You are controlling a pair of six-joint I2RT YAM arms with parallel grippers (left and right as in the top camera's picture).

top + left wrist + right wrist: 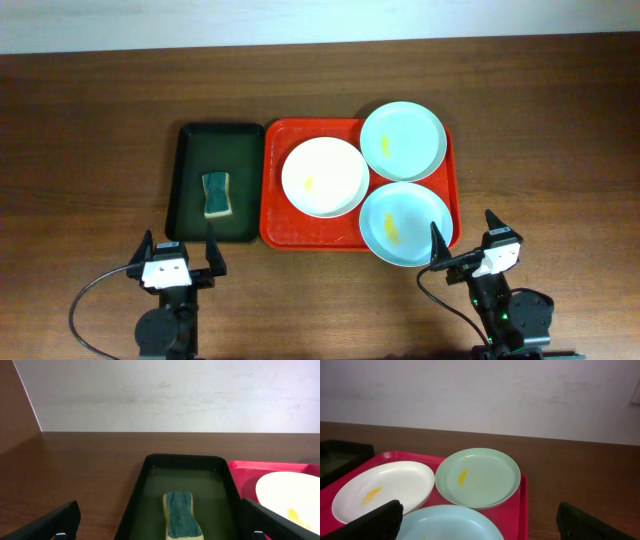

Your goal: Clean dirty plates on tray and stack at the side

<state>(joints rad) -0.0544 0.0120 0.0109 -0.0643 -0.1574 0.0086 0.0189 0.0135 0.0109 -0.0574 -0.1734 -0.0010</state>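
Hovering over the near edge of the table (90, 150) with the left pincer (180, 240) spread wide and pinching nothing, aimed at the sponge (216, 194) lying just ahead between its fingers, inside the dark green tray (190, 150); probably parked there as the wiping tool, apart from the dishes and within that arm's easy reach. Mirroring this on the other side with the right pincer (462, 222), also spread and empty, facing the three dirty plates (477, 477) on the red tray (275, 215). Finds the nearest pale blue plate (405, 222) just ahead and to the left of the right pincer, overhanging the tray's near rim; the white plate (323, 177) farther ahead and more to the left; the second blue-green plate (403, 141) ahead and farthest off. Shows a yellow smear on each, so judges none clean yet and no stack begun. Looks crowded, with plates touching or nearly so, rim to rim, so lifting one may nudge its neighbours. Leaves bare table to the right of the right pincer, seemingly the room for stacking. Sees no obstacle between either pincer and its target, only the tray rims to clear.
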